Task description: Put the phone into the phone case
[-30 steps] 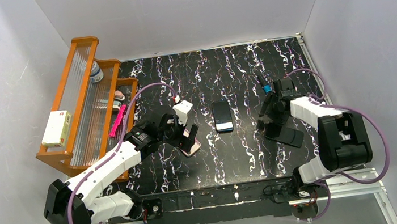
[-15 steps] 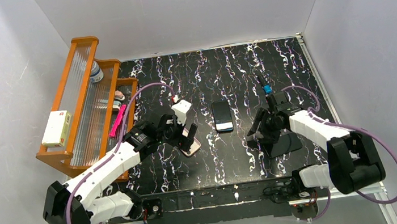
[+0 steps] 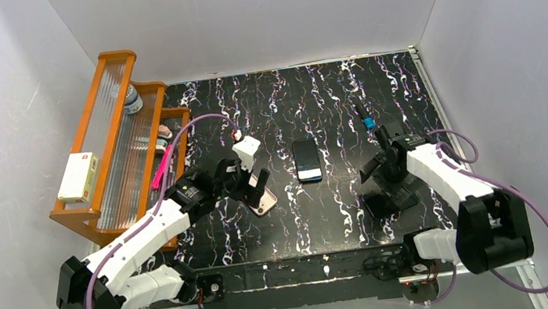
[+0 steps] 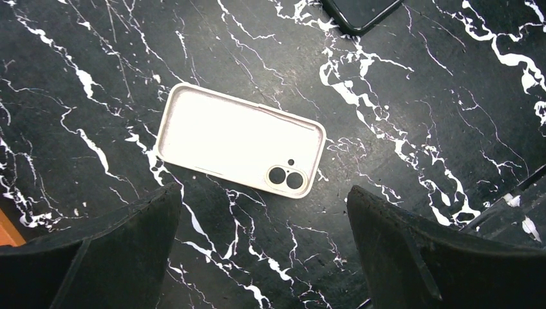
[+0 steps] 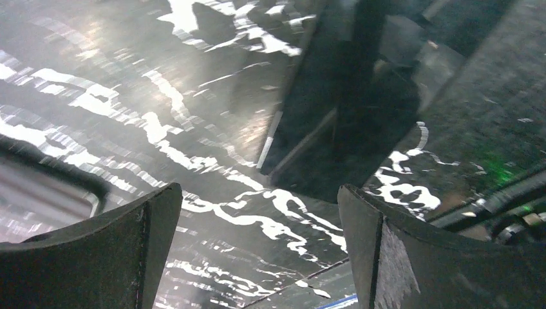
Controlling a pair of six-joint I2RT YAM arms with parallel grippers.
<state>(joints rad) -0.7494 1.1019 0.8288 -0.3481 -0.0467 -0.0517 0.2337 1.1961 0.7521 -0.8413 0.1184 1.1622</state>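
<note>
Over the last second the right arm has folded back toward its base, its elbow swinging to the near edge, and the right claw [image 5: 257, 190] has drawn in with it. The flat black slab [image 3: 391, 201] under it has slid nearer too. The left arm has hardly shifted. It reaches out low and bent over the marbled table [image 3: 326, 93], with the wrist tipped down so that the left claw [image 4: 263, 196] looks at a slant at the surface. Its two fingers are spread wide with nothing between them. The phone case [image 4: 238, 138] lies flat on the table just ahead of the fingertips, touching neither and centred on the gap between them. It is a pale beige shell with rounded corners and a thin raised rim. A pill-shaped camera cutout with two dark round holes sits at the corner nearer the right-hand finger. The phone [image 3: 307, 160] lies face up well beyond the case, off toward that same finger's side. The right claw is also spread wide and empty, hovering over the slab, which is blurred in its wrist view.
</note>
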